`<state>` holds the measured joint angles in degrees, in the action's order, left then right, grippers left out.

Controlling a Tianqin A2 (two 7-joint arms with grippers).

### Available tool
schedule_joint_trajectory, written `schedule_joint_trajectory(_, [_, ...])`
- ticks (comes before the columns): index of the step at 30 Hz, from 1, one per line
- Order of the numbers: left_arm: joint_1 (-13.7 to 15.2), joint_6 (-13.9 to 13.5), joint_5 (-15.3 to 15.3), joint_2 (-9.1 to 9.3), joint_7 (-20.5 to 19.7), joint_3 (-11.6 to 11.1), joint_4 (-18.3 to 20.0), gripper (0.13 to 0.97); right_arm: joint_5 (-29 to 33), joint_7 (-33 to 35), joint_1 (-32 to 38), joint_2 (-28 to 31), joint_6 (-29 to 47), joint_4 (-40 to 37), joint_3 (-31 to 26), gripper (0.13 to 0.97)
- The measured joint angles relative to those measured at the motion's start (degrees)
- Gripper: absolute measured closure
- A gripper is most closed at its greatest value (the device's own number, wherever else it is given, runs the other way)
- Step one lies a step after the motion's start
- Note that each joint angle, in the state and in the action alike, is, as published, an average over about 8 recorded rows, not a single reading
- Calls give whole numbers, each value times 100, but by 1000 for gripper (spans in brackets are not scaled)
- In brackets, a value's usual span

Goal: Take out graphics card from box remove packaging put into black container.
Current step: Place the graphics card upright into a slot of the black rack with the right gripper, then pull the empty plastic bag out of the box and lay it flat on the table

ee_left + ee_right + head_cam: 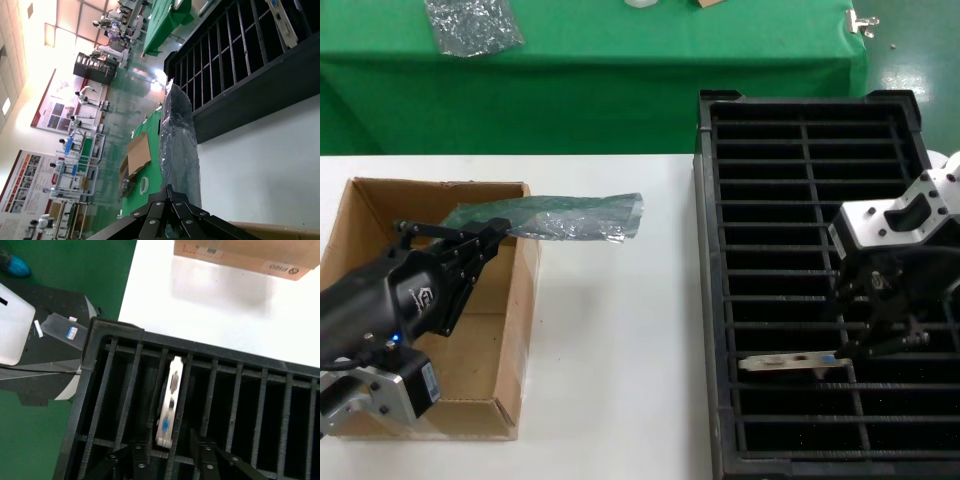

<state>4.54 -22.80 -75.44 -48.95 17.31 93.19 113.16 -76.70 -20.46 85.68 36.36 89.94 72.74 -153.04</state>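
My left gripper [498, 230] hangs over the brown cardboard box [525, 330], shut on one end of the silver-grey packaging [560, 216]. The bag sticks out level past the box's right wall, over the white table. In the left wrist view the packaging [179, 145] runs away from the closed left gripper [170, 189]. The graphics card [785, 362] stands in a slot of the black container [705, 300], silver bracket up. My right gripper [865, 345] is at its right end, open. The right wrist view shows the bracket [169, 405] with its blue port between the spread fingers of the right gripper [167, 446].
A smaller glittery grey bag [472, 22] lies on the green table [620, 60] behind. The white table [610, 360] separates box and container. Beyond the container's edge, the right wrist view shows a white object [12, 325] on the green floor.
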Motion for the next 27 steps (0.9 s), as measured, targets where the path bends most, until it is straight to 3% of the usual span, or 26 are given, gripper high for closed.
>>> schedule_joint_trajectory(4, [0, 0, 0, 0, 0, 0, 0, 958, 43, -14, -117, 115, -27, 219, 244, 809])
schedule_joint_trajectory(10, [0, 0, 0, 0, 0, 0, 0, 958, 348, -183, -837, 570, -555, 1005, 1115, 700])
schedule_joint_trajectory(13, [0, 0, 0, 0, 0, 0, 0, 958, 657, -356, -1508, 920, -1176, 1525, 1726, 663])
schedule_joint_trajectory(20, [0, 0, 0, 0, 0, 0, 0, 958, 1363, -803, -3324, 1625, -2987, 2416, 3012, 482])
schedule_joint_trajectory(27, [0, 0, 0, 0, 0, 0, 0, 958, 1482, -550, -5155, 1715, -4808, 2808, 4189, 347])
